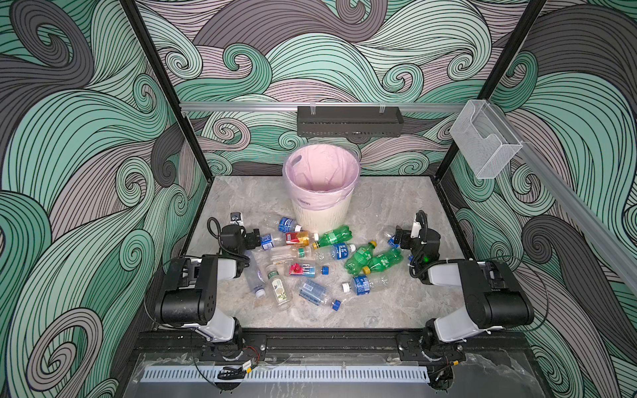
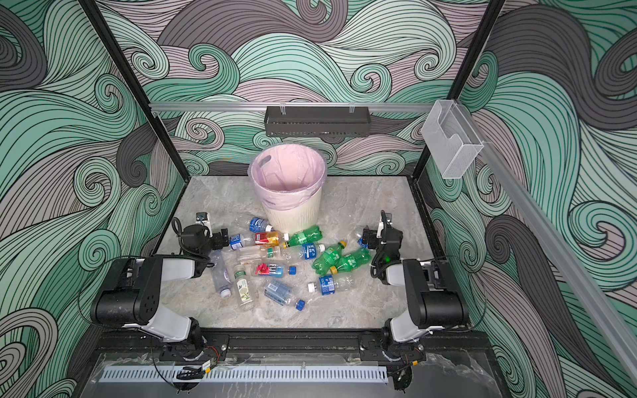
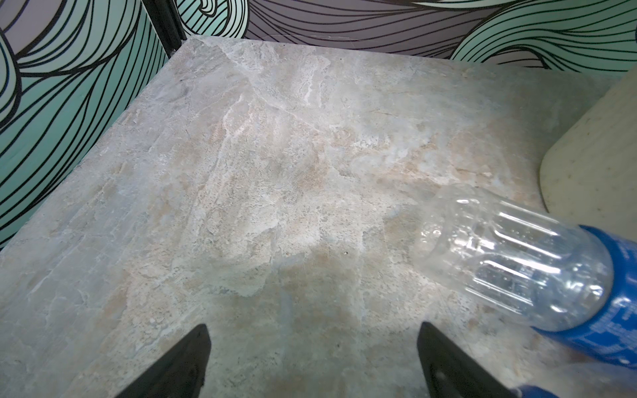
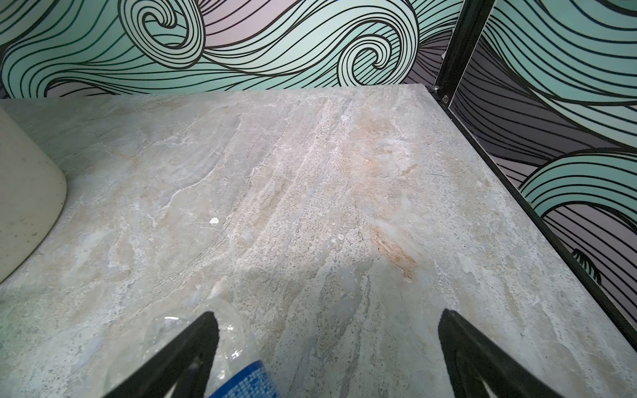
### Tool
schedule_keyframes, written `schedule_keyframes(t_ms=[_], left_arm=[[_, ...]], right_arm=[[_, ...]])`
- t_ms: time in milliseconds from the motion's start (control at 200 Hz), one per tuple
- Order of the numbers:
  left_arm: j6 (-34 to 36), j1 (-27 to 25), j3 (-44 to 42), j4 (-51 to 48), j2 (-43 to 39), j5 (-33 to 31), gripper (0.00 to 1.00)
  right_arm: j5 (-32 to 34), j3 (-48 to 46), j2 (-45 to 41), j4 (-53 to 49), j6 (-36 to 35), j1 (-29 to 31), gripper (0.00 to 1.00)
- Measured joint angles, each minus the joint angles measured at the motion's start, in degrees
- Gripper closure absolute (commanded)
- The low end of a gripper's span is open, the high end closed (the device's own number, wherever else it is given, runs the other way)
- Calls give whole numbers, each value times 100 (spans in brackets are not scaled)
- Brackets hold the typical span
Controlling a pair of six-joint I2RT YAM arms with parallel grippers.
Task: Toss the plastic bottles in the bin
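Note:
The cream ribbed bin with a pale pink bag stands at the back middle of the table. Plastic bottles lie scattered in front of it, among them a red-labelled one and green ones with yellow caps. My left gripper is open over bare table. A clear blue-labelled bottle lies just to its side. My right gripper is open too. Another clear blue-labelled bottle lies under one of its fingers.
The marble tabletop is fenced by black frame posts and patterned walls. A black rack hangs on the back rail. A silver-grey mesh box is fixed to the right rail. The bin's base shows in both wrist views.

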Motion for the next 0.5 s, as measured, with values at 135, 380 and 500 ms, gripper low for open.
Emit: schedule_keyframes(t_ms=[135,380,500], left_arm=[[2,0,4,-31,-22,-15,5],[-70,0,739,-1357,-761,-299,1],[-164,-7,1108,-2046,-1231,-431,1]], right_arm=[[0,17,-57,-107,-2,0,0],[42,472,-925,-1228,28,0,0],[120,966,-1429,-2437,192,-2,0]])
